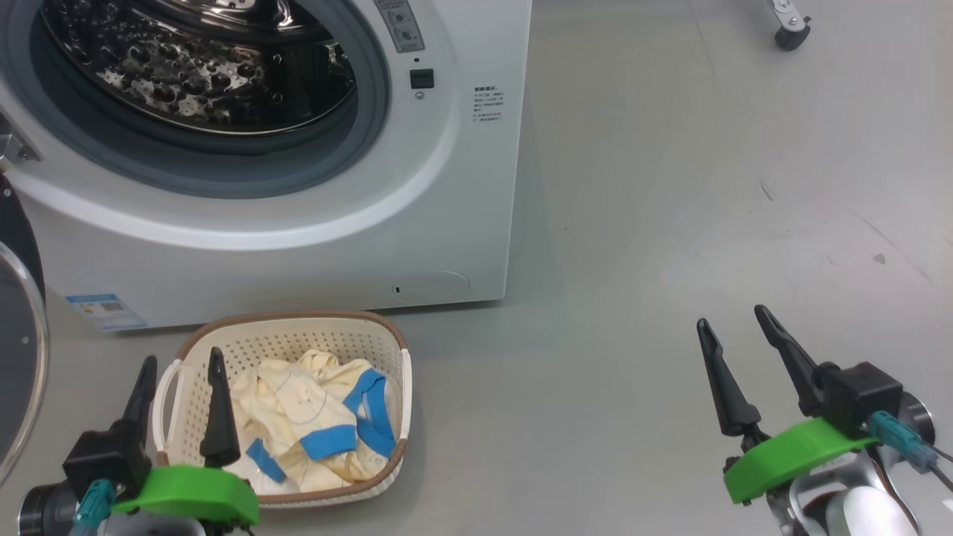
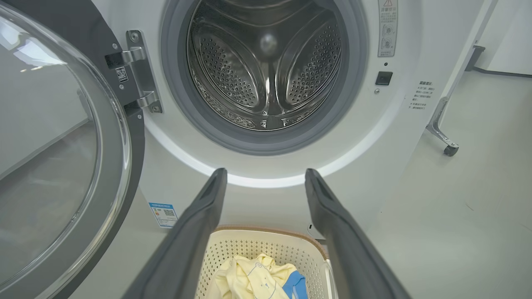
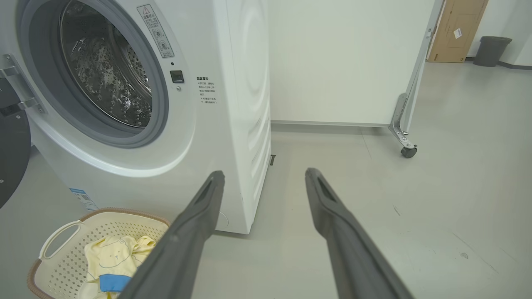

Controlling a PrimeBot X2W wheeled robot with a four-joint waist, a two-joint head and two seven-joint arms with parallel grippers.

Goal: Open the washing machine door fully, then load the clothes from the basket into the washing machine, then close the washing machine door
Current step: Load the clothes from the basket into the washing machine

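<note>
The white washing machine (image 1: 313, 246) (image 2: 374, 137) (image 3: 232, 104) stands with its steel drum (image 2: 266, 66) bare. Its round door (image 1: 18, 357) (image 2: 62, 145) (image 3: 12, 153) is swung wide to the left on its hinge. On the floor in front sits the cream basket (image 1: 298, 339) (image 2: 249, 245) (image 3: 62, 253), holding the cream-yellow clothes (image 1: 305, 417) (image 2: 249, 278) (image 3: 112, 257) with blue bands. My left gripper (image 1: 182, 361) (image 2: 266, 172) hovers open over the basket's left side, nothing between its fingers. Far to the right, over bare floor, my right gripper (image 1: 733, 316) (image 3: 264, 172) is open and empty.
A white partition panel (image 3: 345, 62) on a castor wheel (image 1: 789, 33) (image 2: 451, 149) (image 3: 408, 152) stands right of the machine. A cardboard box (image 3: 457, 31) and a grey bin (image 3: 492, 50) sit far back. Grey floor (image 1: 707, 186) stretches to the right.
</note>
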